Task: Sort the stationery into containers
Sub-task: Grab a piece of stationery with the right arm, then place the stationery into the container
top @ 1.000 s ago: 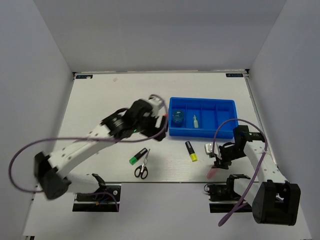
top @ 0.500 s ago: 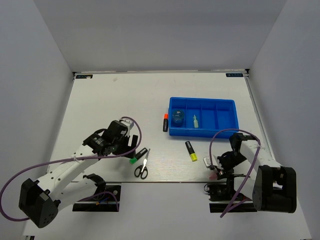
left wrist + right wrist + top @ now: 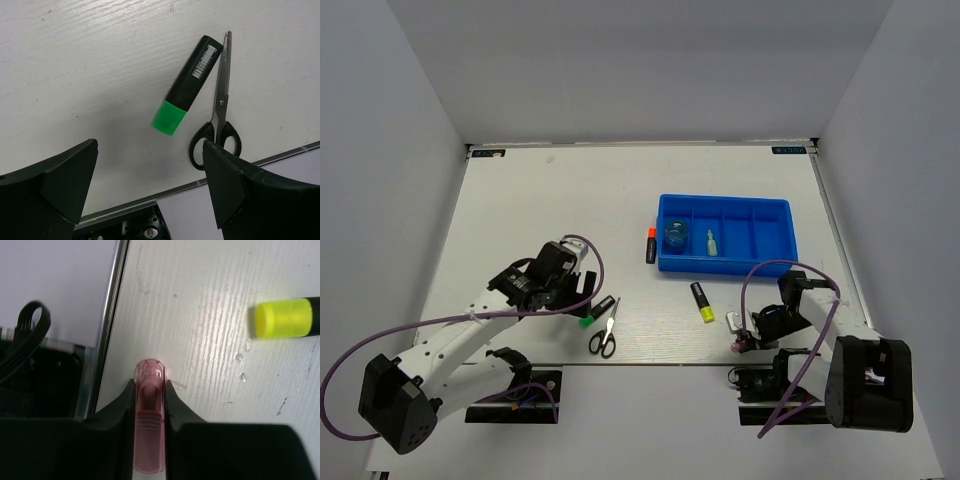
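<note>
Right jaws, barely shifted, clench pink highlighter; left jaws gape over green highlighter.

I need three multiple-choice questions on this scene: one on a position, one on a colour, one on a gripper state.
1. The orange-capped highlighter lies: A) on the table, just left of the blue tray; B) inside that tray; C) at the table's far edge.
2. The black-bodied highlighter beside the scissors has a cap coloured: A) yellow; B) green; C) pink.
3. The right gripper is: A) open and empty; B) shut on nothing; C) shut on the pink highlighter.
Answers: 1 A, it lies outside the tray's left wall; 2 B, seen from the left wrist; 3 C, both fingers press it.
</note>
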`<state>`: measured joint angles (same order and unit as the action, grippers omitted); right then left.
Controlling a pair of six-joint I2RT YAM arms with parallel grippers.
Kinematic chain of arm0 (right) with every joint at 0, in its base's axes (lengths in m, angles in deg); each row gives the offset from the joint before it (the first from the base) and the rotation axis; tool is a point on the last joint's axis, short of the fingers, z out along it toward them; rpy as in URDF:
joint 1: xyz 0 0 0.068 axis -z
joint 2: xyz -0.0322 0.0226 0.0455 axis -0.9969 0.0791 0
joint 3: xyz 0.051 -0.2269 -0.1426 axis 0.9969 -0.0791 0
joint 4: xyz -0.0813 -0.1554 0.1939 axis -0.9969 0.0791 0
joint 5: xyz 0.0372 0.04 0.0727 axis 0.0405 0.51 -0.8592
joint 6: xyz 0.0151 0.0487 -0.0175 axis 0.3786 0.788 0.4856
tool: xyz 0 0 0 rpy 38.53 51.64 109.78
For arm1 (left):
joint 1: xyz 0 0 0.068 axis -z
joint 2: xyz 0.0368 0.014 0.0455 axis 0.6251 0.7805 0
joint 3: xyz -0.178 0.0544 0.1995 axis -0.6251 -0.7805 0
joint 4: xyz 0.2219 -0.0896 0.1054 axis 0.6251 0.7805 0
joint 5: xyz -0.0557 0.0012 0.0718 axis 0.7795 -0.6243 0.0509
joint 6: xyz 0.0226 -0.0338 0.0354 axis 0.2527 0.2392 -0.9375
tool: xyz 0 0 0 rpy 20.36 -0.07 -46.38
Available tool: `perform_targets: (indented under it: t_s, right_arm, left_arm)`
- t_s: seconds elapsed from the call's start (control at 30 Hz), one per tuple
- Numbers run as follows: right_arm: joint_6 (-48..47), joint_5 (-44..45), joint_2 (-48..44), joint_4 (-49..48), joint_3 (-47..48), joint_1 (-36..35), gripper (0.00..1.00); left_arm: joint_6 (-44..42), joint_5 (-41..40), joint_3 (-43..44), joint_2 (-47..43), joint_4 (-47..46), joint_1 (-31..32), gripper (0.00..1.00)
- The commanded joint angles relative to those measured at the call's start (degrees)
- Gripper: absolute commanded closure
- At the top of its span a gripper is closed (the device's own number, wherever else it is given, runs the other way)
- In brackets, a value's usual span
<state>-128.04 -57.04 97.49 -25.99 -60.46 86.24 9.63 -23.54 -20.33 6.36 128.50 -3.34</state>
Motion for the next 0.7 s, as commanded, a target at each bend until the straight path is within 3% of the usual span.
perform_targets:
  t_s: [0.0,0.07,0.33,0.47,0.53,0.6,0.67]
  right_arm:
    - [-27.9,13.6,0.9,-19.5,-9.0,-0.2,0.95]
    - [-25.7,12.5,0.1,-18.5,-8.7,-0.3,1.00]
    - [-12.6,3.2,-5.0,-13.9,-0.5,-0.4,1.00]
    - [13.9,-2.5,-6.0,-20.5,7.0,-0.7,1.00]
    - [25.0,-1.8,-5.6,-29.6,9.8,-0.6,1.00]
    - [33.6,-1.4,-5.1,-34.9,11.1,-0.6,1.00]
    - [35.5,-2.2,-4.5,-34.9,13.9,-0.6,1.00]
  left_arm:
    - [0.1,0.8,-0.8,1.0,-1.2,-0.1,0.04]
    - [0.0,0.9,-0.5,1.6,-1.0,-0.2,0.04]
    - [-0.2,0.4,-0.4,2.7,-0.6,-0.2,0.04]
    - [-0.4,0.6,-0.4,2.6,-0.7,-0.1,0.04]
    - [-0.5,0.7,-0.3,2.8,-0.9,-0.1,0.04]
    - [-0.7,0.8,-0.3,3.6,-1.0,-0.2,0.04]
    - [-0.8,0.9,0.0,3.4,-0.9,-0.2,0.04]
